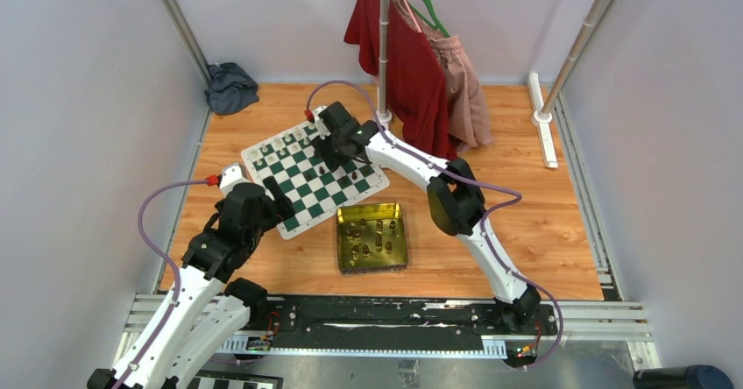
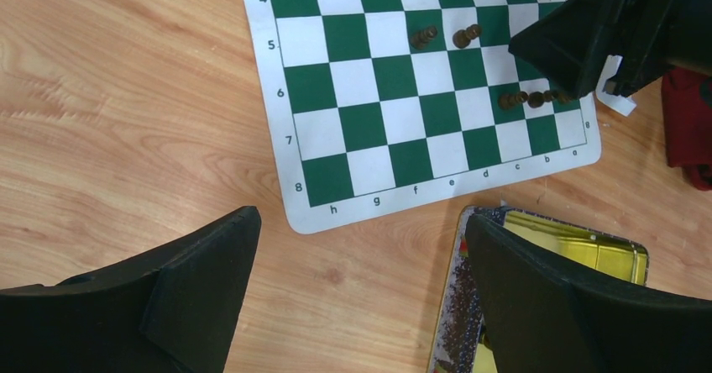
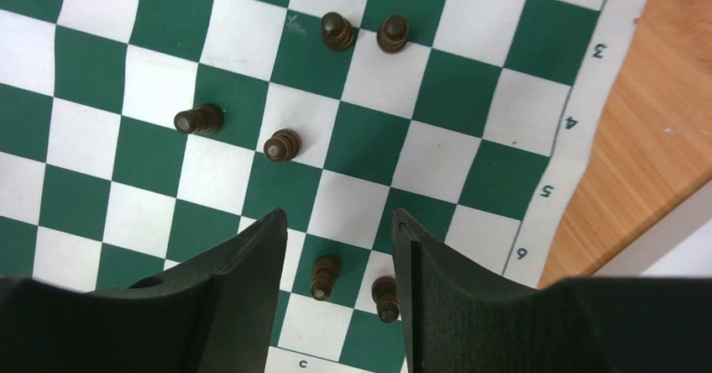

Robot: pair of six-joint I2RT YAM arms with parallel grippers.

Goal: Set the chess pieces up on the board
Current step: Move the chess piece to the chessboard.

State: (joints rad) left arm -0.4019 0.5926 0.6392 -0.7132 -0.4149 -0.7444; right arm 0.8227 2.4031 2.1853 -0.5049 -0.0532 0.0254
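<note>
The board (image 1: 311,179) lies on the wooden table, with cream-white chess pieces (image 1: 280,145) along its far edge and a few dark brown ones (image 3: 282,145) scattered mid-board. My right gripper (image 3: 336,218) hovers open over the board's right side (image 3: 420,163). One dark pawn (image 3: 324,276) stands free between its fingers, and a second (image 3: 385,297) is close to the right finger. My left gripper (image 2: 361,215) is open and empty above bare wood, just off the board's h8 corner (image 2: 306,213). More dark pieces (image 1: 377,231) lie in the tin.
A square gold-green tin (image 1: 372,236) sits right of the board's near corner; its rim (image 2: 588,251) is beside my left gripper's right finger. A rack pole (image 1: 384,47) with hanging clothes (image 1: 412,65) stands behind the board. A grey cloth (image 1: 230,87) lies far left.
</note>
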